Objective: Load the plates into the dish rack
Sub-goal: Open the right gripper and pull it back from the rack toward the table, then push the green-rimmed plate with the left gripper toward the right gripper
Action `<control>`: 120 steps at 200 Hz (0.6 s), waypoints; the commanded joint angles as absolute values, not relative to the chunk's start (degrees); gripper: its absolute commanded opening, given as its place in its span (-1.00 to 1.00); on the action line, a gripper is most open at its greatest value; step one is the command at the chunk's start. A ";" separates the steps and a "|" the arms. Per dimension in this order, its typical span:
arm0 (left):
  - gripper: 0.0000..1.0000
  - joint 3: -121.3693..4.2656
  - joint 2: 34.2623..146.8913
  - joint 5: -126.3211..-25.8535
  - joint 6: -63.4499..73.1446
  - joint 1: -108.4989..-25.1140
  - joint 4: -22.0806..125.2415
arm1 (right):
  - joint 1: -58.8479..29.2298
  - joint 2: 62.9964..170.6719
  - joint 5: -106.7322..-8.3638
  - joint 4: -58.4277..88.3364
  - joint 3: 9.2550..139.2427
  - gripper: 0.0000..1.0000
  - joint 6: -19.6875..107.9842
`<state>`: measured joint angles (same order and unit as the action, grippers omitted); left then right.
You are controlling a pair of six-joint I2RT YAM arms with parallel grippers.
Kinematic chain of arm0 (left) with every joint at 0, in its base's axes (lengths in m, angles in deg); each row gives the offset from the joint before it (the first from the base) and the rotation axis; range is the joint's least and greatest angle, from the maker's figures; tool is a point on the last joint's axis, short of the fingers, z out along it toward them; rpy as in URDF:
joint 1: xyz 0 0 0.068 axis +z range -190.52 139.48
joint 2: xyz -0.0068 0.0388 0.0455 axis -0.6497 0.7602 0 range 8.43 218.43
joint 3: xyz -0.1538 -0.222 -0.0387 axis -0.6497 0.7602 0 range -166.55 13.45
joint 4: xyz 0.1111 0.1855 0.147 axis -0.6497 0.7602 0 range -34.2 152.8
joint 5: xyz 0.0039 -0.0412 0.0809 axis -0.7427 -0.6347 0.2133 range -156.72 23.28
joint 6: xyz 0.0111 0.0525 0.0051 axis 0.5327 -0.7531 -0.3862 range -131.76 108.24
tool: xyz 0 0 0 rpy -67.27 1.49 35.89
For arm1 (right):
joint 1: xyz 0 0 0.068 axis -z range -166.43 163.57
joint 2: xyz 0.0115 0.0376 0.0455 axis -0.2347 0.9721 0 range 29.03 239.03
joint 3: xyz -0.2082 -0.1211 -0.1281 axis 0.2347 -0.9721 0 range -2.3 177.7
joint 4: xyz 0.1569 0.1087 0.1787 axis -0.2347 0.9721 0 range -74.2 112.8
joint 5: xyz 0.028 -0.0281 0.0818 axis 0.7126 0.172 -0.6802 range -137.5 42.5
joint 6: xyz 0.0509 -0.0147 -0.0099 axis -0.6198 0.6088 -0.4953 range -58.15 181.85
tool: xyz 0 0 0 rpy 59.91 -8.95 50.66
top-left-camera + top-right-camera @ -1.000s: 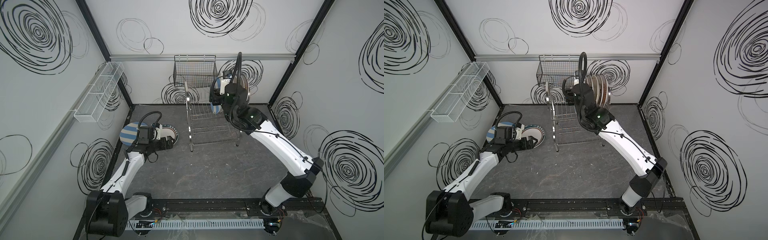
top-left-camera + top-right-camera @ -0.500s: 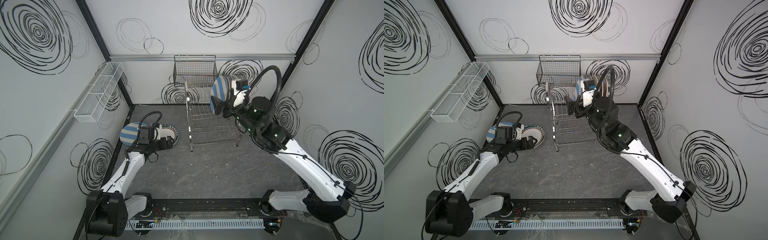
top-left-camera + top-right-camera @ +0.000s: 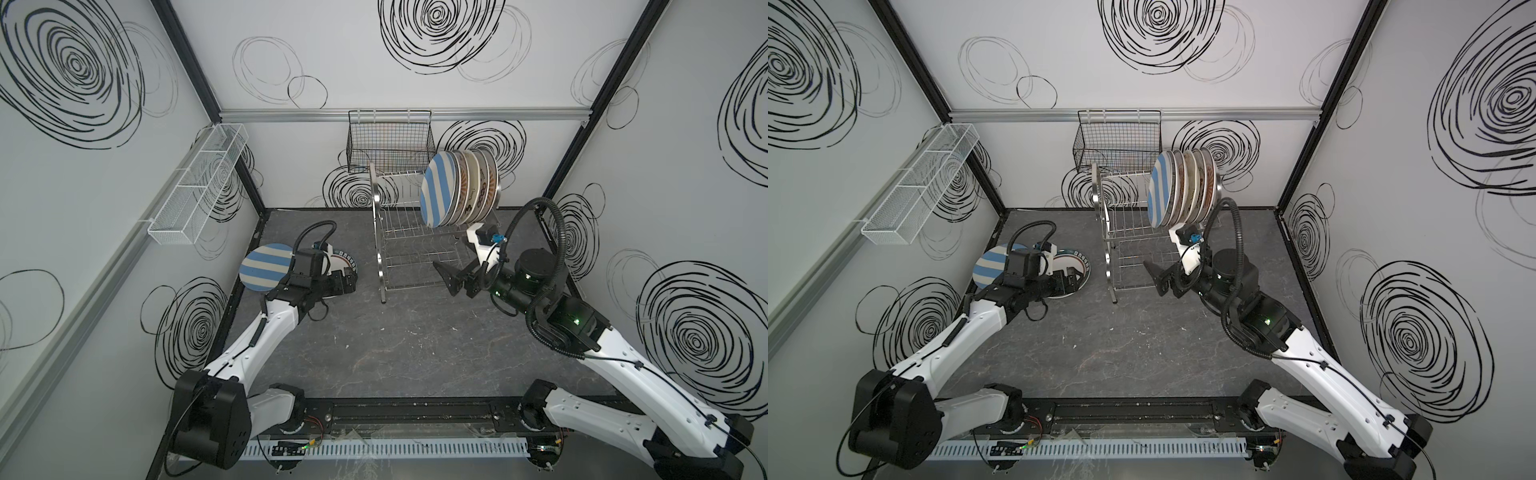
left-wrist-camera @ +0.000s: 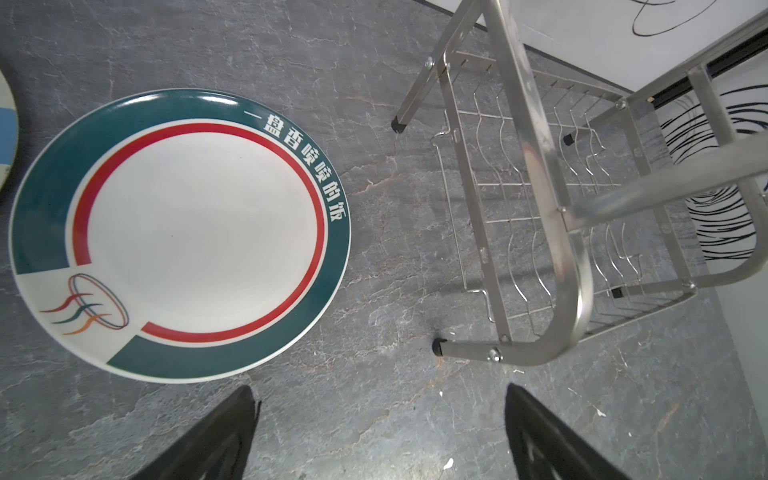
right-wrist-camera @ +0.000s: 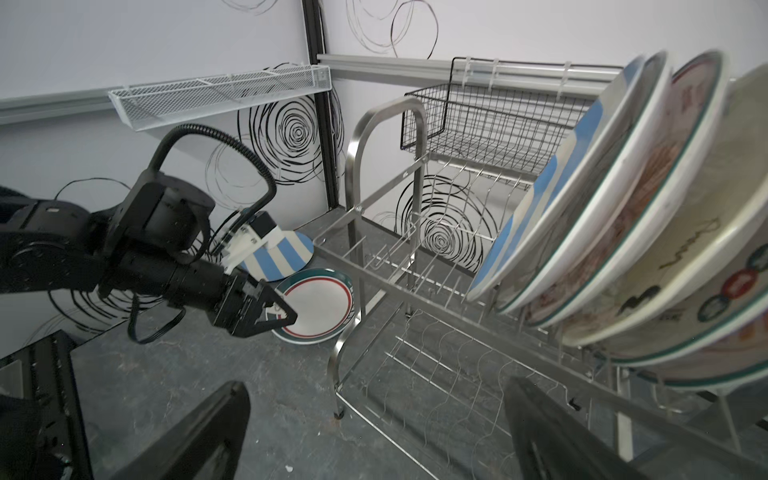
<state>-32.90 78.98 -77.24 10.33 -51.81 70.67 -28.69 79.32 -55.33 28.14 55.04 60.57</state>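
Plates (image 3: 473, 187) stand on edge in a tight row at the right end of the dish rack (image 4: 536, 166), on its upper tier, all leaning the same way. The one at the open end of the row is a blue-and-cream striped plate (image 3: 436, 191), and behind it I see cream ones with orange and dark markings. My right fingers (image 5: 199, 436) are spread wide and hold nothing; in both top views they hang in front of the rack's lower tier, just below that row, pointing toward the wires. Two more plates are on the table (image 3: 395, 340) left of the rack. A green-rimmed plate (image 4: 178, 232) with a red ring and white Chinese characters lies flat and face up near the rack's left frame. A second striped plate (image 3: 266, 266) sits just beside it toward the left wall, partly hidden by my left arm; whether it lies flat or tilted I cannot tell. My left fingers (image 4: 220, 436) are spread too, with nothing between them, hovering low over the table near the green rim. A black wire basket (image 3: 390, 145) hangs on the back wall behind the rack, and a white mesh basket (image 3: 199, 187) on the left wall.
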 commanded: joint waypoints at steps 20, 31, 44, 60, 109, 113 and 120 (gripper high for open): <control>0.92 -34.93 84.73 -72.86 14.52 -52.51 61.96 | -28.92 70.64 -63.25 24.29 43.48 1.00 55.07; 0.92 -35.48 86.51 -71.79 14.53 -52.79 61.20 | -28.83 68.89 -63.58 22.94 40.72 1.00 53.20; 0.92 -35.68 88.61 -70.02 14.65 -53.15 59.60 | -28.88 67.48 -63.83 21.62 37.77 1.00 50.84; 0.92 -35.89 91.70 -69.12 14.96 -53.12 57.45 | -28.88 66.50 -64.90 20.06 34.66 1.00 48.21; 0.92 -38.93 100.27 -68.55 14.43 -53.35 55.64 | -28.81 65.20 -67.93 16.86 28.69 1.00 43.41; 0.92 -39.02 100.89 -68.80 14.48 -53.27 55.42 | -28.86 64.96 -68.04 16.82 28.45 1.00 43.44; 0.92 -39.09 101.92 -69.03 14.63 -53.26 55.12 | -28.85 64.58 -68.35 16.65 28.05 1.00 43.48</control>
